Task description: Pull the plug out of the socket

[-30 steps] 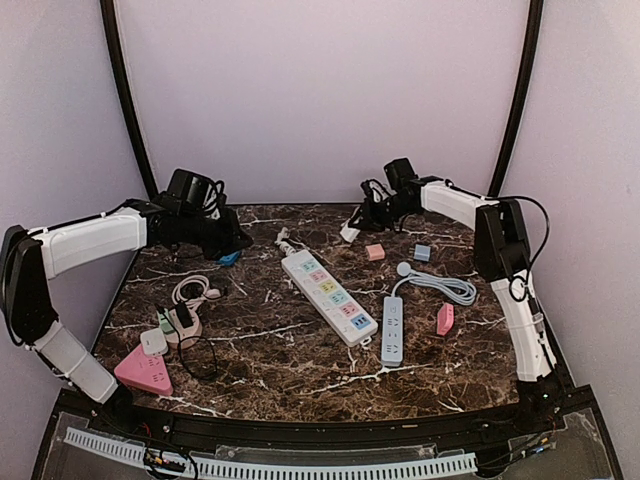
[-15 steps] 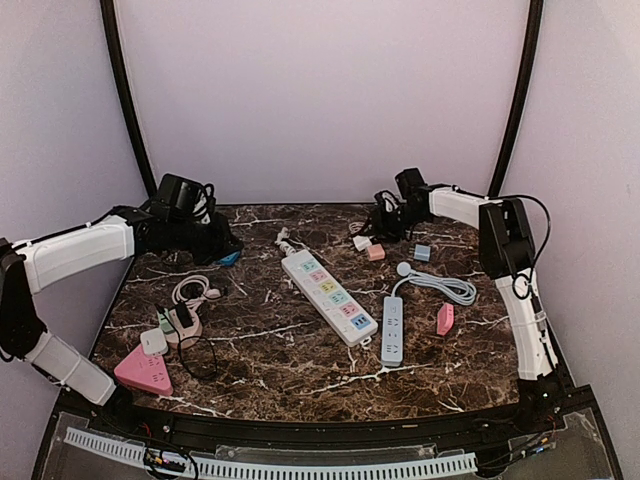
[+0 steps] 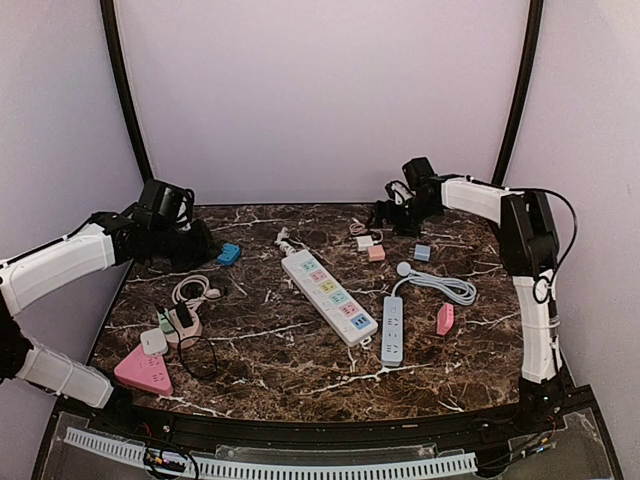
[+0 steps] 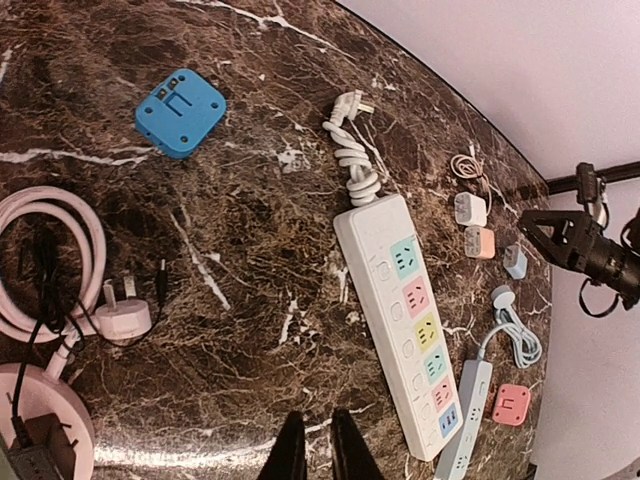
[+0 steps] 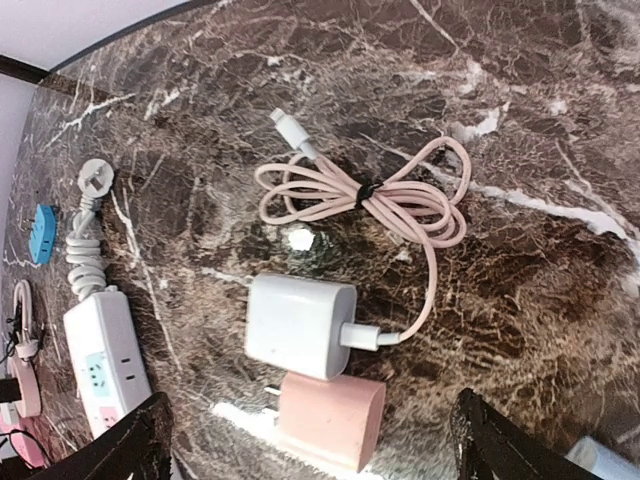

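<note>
Where the marble table (image 3: 300, 350) meets lilac walls (image 3: 320, 100), right gripper (image 5: 310, 440) stands open, empty; left gripper (image 4: 318, 450) appears closed, fingers partly cut off.

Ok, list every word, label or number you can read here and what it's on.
None is legible.
Blue adapter: white marks, too small to tell if they are print.
White power strip: no readable print.
White charger and pink charger: blank faces showing.
</note>
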